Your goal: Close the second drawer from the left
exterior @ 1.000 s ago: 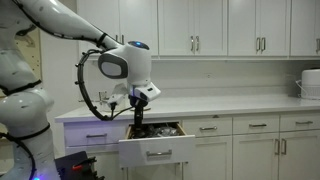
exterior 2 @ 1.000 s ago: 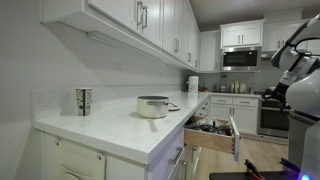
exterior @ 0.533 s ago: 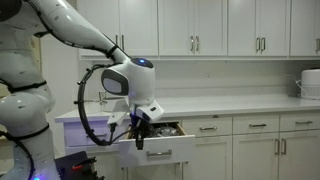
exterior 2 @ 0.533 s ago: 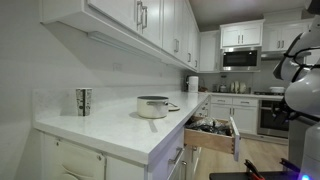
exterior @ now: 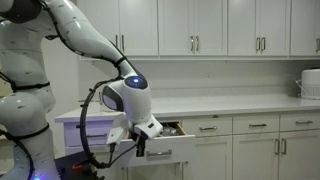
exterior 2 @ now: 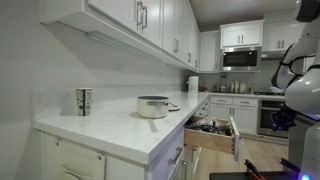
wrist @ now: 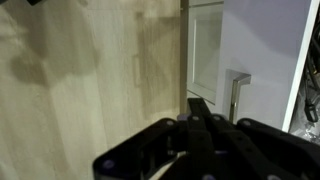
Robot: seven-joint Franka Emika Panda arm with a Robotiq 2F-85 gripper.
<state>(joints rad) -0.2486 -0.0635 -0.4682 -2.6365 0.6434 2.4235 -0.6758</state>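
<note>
The second drawer from the left (exterior: 163, 152) stands pulled out from the white lower cabinets, with dark jumbled contents (exterior: 172, 129) showing behind its front. In an exterior view the same drawer (exterior 2: 214, 137) juts into the aisle. My gripper (exterior: 140, 149) hangs low at the left end of the drawer front, shut with nothing between its fingers. In the wrist view the shut gripper (wrist: 198, 104) points at the white front, with the silver bar handle (wrist: 238, 96) just to its right.
A metal pot (exterior 2: 153, 105) and a patterned cup (exterior 2: 84, 100) stand on the white counter (exterior 2: 110, 128). Closed drawers (exterior: 208, 127) continue to the right. A white appliance (exterior: 311, 83) sits at the counter's far end. Wooden floor (wrist: 80, 90) lies below.
The arm came down from above the open drawer to the left end of its front. The gripper went from open to shut.
</note>
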